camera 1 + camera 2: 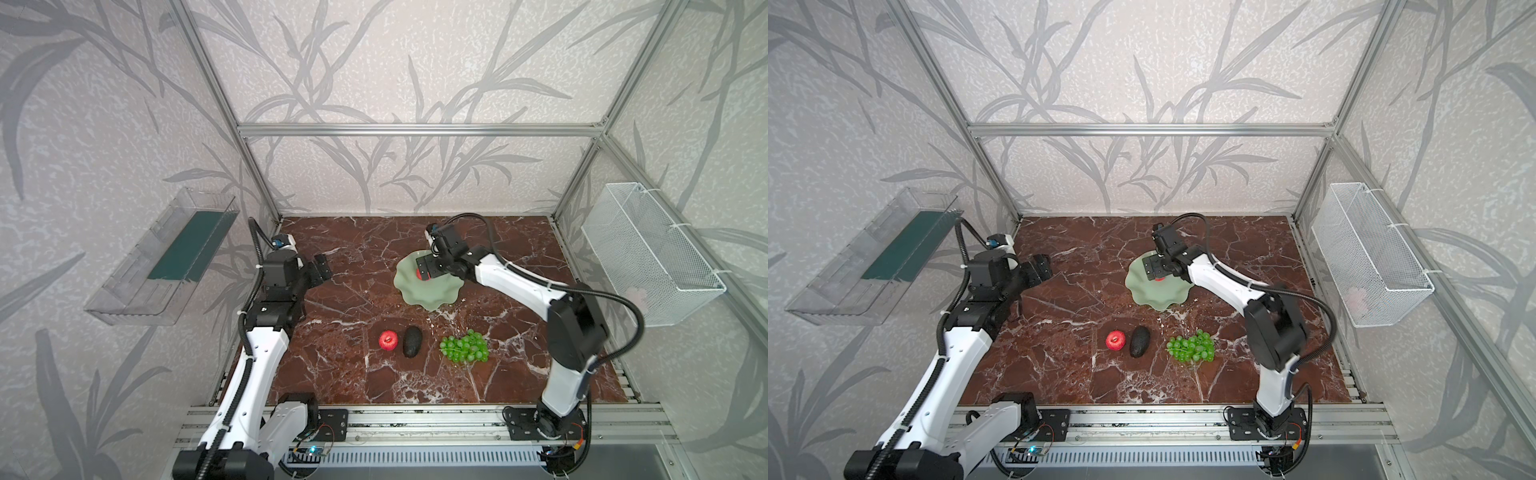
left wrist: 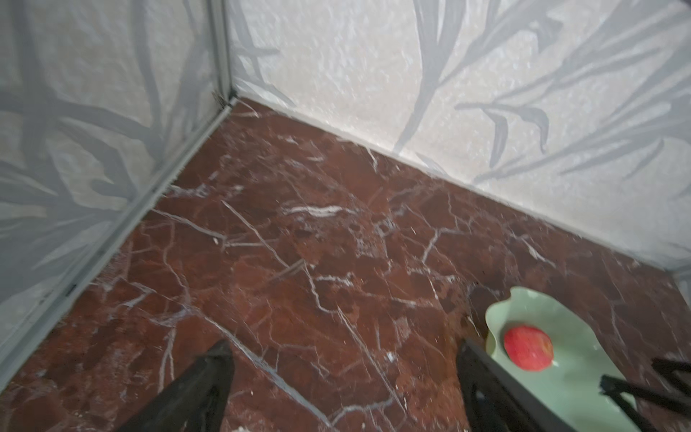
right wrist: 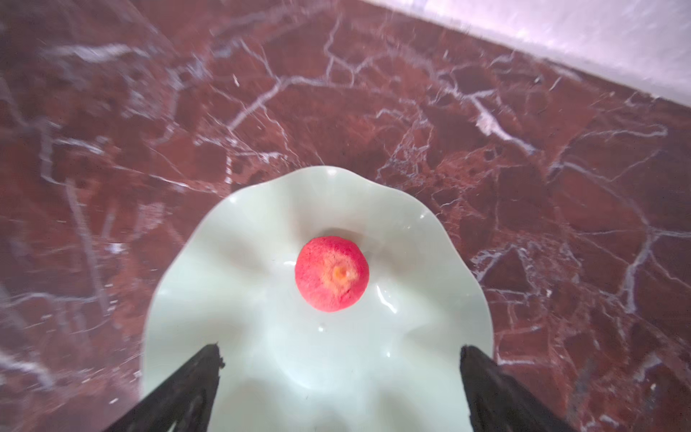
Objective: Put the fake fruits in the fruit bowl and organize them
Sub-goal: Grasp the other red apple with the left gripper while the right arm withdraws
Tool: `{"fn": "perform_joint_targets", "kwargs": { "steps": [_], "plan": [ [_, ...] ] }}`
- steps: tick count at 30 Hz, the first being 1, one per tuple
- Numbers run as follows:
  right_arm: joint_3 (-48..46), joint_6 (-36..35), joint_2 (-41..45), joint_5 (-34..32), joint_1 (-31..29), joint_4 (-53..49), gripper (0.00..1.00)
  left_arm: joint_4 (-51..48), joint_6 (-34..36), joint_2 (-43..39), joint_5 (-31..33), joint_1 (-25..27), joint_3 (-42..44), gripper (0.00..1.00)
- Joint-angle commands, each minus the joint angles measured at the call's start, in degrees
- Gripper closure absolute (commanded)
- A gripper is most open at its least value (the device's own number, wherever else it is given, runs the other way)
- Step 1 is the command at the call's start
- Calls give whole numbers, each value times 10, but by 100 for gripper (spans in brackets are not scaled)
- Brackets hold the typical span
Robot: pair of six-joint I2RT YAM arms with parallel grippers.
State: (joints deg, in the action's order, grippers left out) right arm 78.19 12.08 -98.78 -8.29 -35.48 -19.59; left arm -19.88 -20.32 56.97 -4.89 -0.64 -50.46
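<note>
The pale green fruit bowl [image 1: 419, 297] [image 1: 1156, 299] stands near the back, about midway across the table, with one red apple [image 1: 419, 273] [image 3: 332, 278] lying loose at its centre. My right gripper [image 1: 429, 269] [image 3: 340, 351] hangs open just above the bowl [image 3: 261, 262], and the apple sits free beyond its fingertips. Nearer the front lie a second red apple [image 1: 387, 340], a dark avocado [image 1: 412, 341] and green grapes [image 1: 464, 347], side by side on the marble. My left gripper [image 1: 322, 268] [image 2: 344, 346] is open over bare marble at the left, holding nothing.
A clear plastic tray [image 1: 162, 257] is mounted on the left wall and a white wire basket [image 1: 652, 253] on the right wall. Aluminium frame posts stand at the back corners. The left wrist view shows the bowl [image 2: 553, 321] and its apple [image 2: 528, 348].
</note>
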Motion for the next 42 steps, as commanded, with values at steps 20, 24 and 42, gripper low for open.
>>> {"fn": "perform_joint_targets", "kwargs": {
  "steps": [20, 24, 42],
  "plan": [
    [-368, 91, 359, -10, 17, 91, 1, -112, -129, 79, -26, 394, 84, 11],
    [-377, 96, 362, -4, 18, 93, 1, -90, -143, 125, -25, 431, 89, 11],
    [-395, 102, 393, -11, 23, 84, 1, -72, -163, 236, 15, 433, 88, 18]
  ]
}}
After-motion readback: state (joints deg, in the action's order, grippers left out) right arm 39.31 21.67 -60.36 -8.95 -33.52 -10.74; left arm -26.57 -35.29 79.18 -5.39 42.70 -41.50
